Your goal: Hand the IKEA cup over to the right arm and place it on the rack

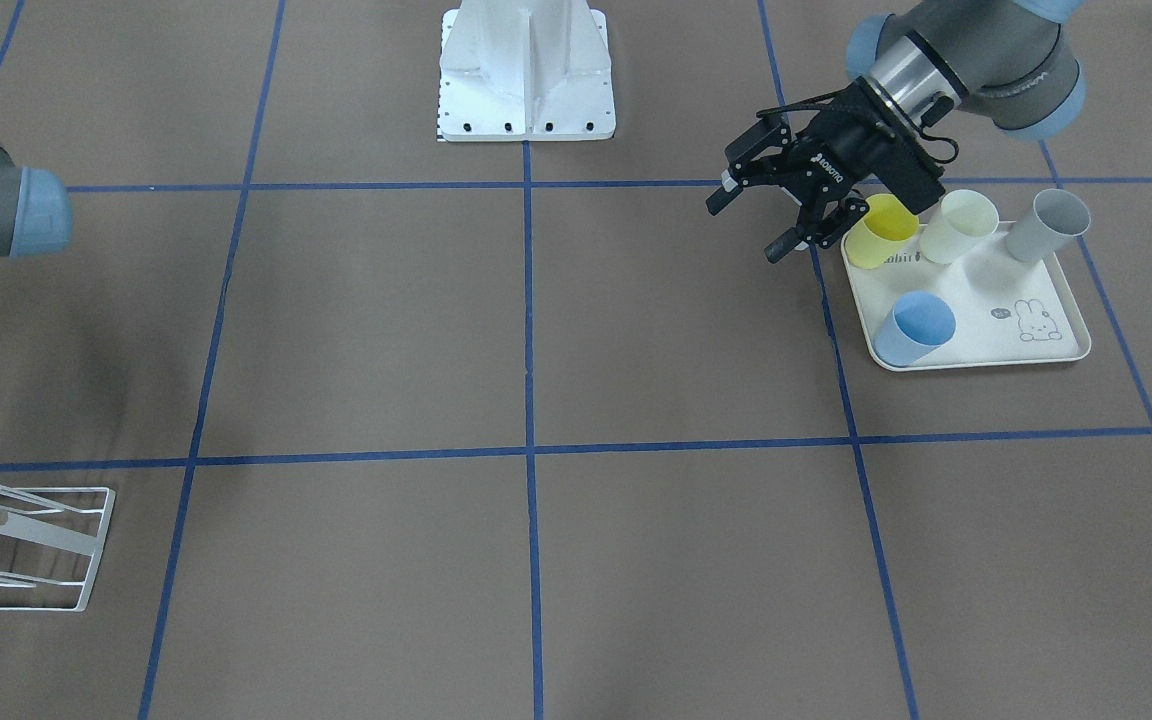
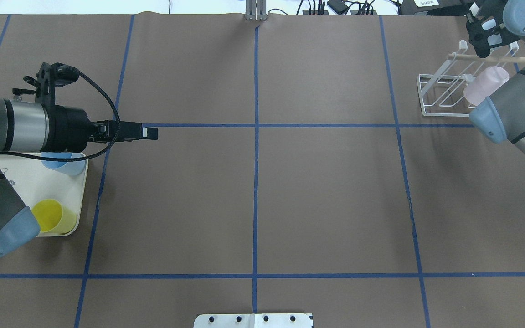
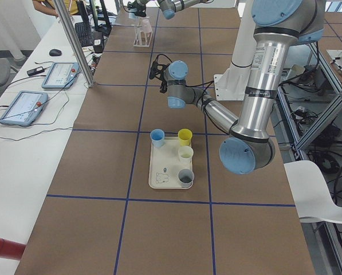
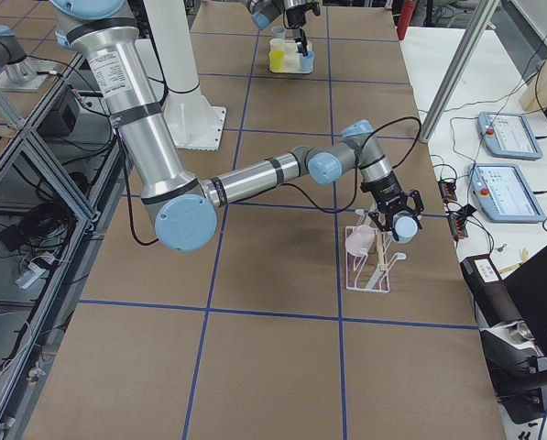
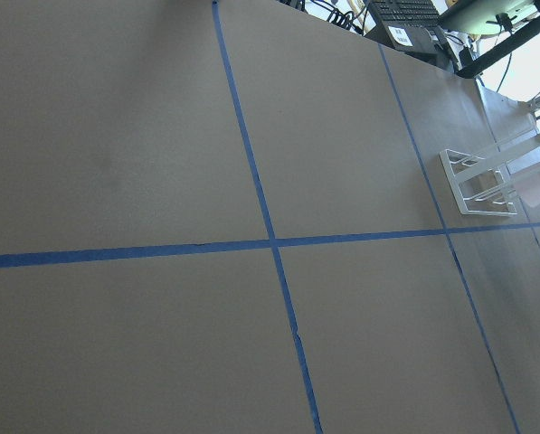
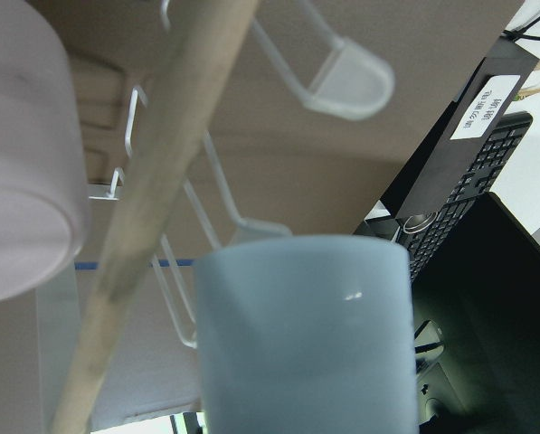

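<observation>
Six cups in all: four on the one tray (image 1: 1056,345), namely a yellow cup (image 1: 881,232), a cream cup (image 1: 958,227), a grey cup (image 1: 1046,226) and a blue cup (image 1: 914,328); one pink cup (image 2: 486,85) on the single rack (image 1: 99,545); and one pale blue cup (image 6: 301,334) close in the right wrist view. The rack has one wooden rod (image 6: 161,190). Two arms reach over the one worktop (image 1: 386,330), the left arm (image 1: 986,60) and the right arm (image 2: 517,109), with one pincer each: left pincer (image 1: 746,228), right pincer (image 4: 392,229). Two screen tablets (image 3: 59,74) lie beside the worktop.
</observation>
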You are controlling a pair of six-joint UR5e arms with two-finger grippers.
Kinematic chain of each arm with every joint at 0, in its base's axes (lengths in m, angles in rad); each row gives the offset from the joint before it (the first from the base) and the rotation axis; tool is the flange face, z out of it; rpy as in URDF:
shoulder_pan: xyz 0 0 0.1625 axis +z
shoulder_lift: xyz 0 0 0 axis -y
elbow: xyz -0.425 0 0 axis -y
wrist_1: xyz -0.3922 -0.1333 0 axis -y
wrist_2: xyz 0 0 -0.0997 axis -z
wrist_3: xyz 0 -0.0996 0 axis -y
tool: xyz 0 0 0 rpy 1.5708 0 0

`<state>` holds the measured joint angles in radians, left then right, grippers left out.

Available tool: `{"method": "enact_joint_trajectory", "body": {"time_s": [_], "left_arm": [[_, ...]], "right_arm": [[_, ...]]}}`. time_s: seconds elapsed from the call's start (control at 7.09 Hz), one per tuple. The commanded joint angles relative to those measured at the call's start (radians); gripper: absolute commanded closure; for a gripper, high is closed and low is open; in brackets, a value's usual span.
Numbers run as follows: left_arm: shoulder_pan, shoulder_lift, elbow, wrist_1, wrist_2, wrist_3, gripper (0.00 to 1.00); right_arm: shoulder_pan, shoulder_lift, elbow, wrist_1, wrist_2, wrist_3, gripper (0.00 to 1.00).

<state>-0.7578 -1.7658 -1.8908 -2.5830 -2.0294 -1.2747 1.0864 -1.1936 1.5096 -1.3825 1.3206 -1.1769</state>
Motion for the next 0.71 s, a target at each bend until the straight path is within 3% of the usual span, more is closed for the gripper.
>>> {"method": "enact_joint_trajectory", "body": {"time_s": [0.0, 0.14, 0.42, 0.56], "left_arm": [[0.0, 0.0, -0.001, 0.0, 0.0, 0.0, 0.0], [0.0, 0.0, 0.001, -0.002, 0.0, 0.0, 0.0], [0.0, 0.002, -0.001, -0.002, 0.0, -0.002, 0.0], [0.0, 0.002, -0.001, -0.002, 0.0, -0.002, 0.0]], "right_arm": [[-0.025, 0.0, -0.008, -0.001, -0.032, 0.0, 0.96], [-0.034, 0.003, -0.022, -0.001, -0.049, -0.006, 0.83], [-0.048, 0.002, -0.037, 0.0, -0.072, -0.004, 0.48], [-0.049, 0.0, -0.037, 0.0, -0.075, -0.009, 0.22]]}}
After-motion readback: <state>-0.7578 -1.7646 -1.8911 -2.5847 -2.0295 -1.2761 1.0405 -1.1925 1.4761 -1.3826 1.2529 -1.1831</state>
